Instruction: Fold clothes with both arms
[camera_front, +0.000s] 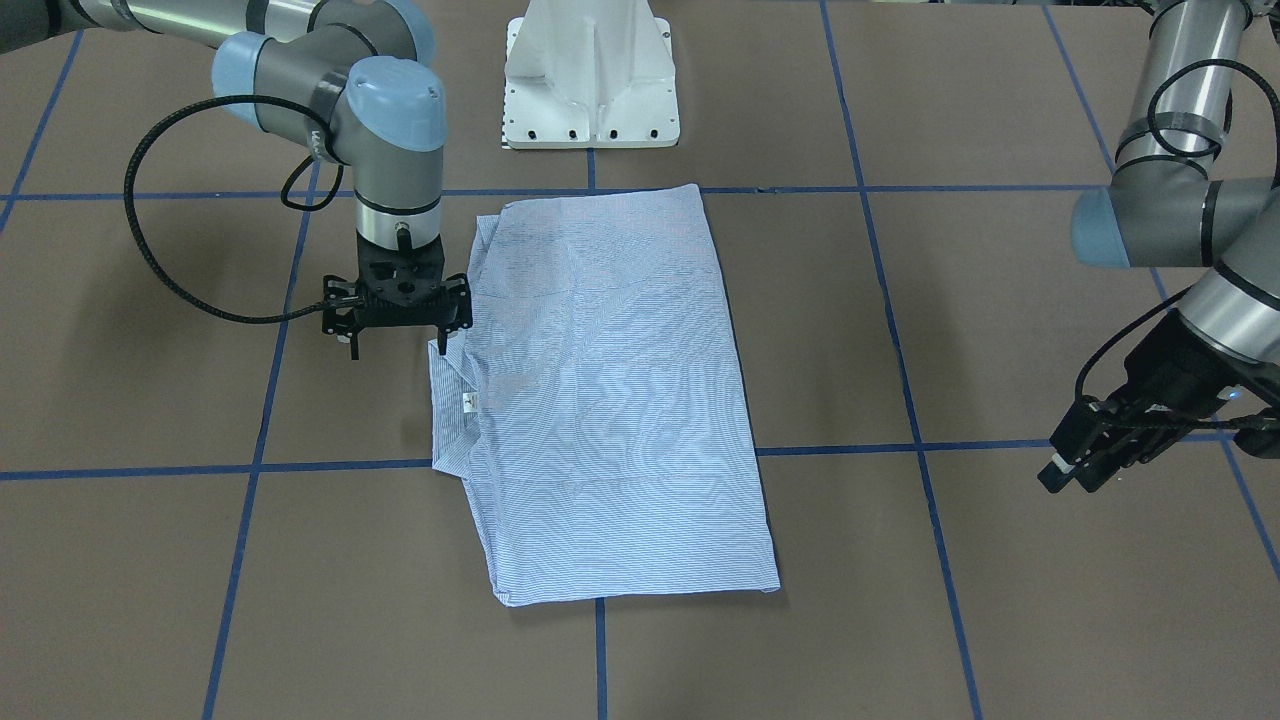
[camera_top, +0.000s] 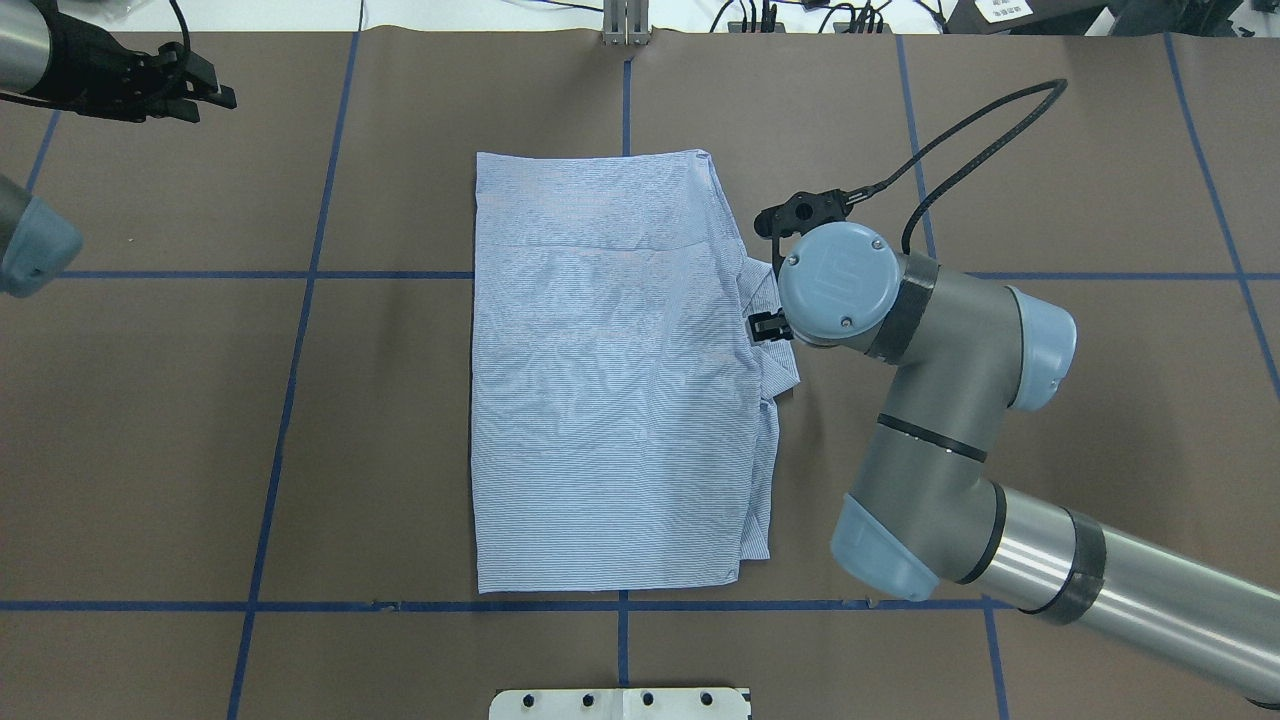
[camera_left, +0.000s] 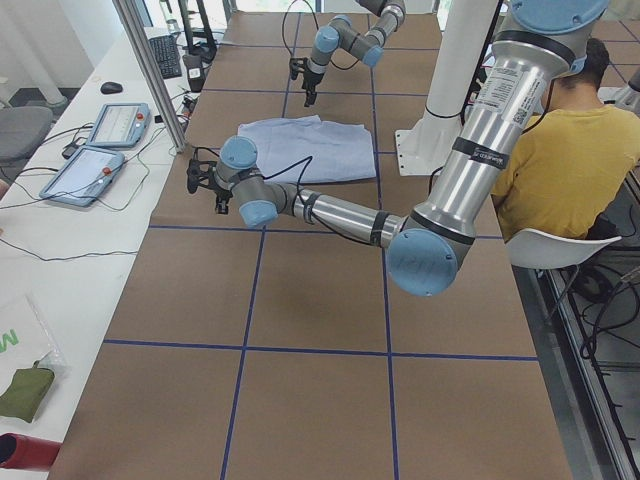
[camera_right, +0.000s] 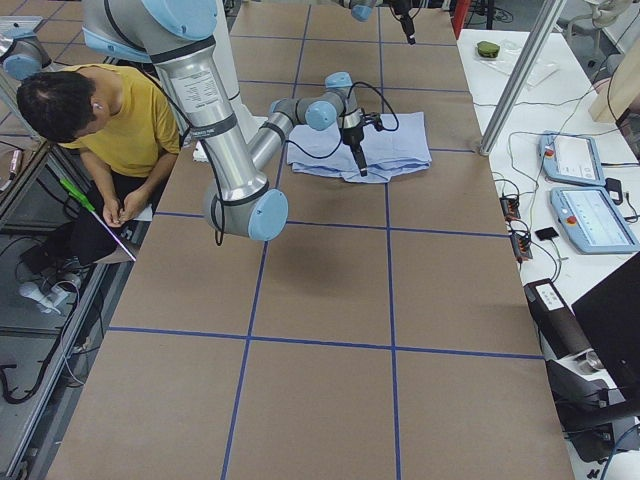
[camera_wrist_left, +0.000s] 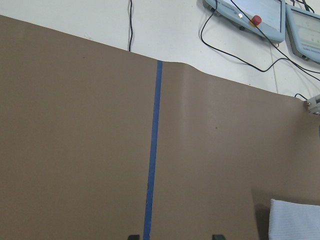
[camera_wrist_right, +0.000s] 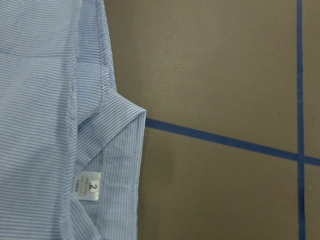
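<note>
Brown table (camera_front: 900, 600), blue tape grid (camera_front: 850, 190) | striped shirt (camera_front: 610, 400) folded into a rectangle at centre | right gripper (camera_front: 397, 340) fingers spread, at collar (camera_front: 450, 400) | left gripper (camera_front: 1068, 478) spread, well apart | likely soft, light, limp: pinch edge layers together.

Shirt (camera_front: 610, 400): light blue with fine white stripes. Neck label (camera_wrist_right: 87, 186): white, dark print. Worktop (camera_front: 1000, 620): plain brown, with a grid of blue tape lines (camera_front: 850, 189). Right arm (camera_front: 395, 160) and left arm (camera_front: 1185, 70): silver-grey, with pale blue joint caps (camera_top: 838, 280). Right pincer (camera_front: 397, 348) and left pincer (camera_top: 205, 98): black. Pedestal base (camera_front: 590, 90): white.
</note>
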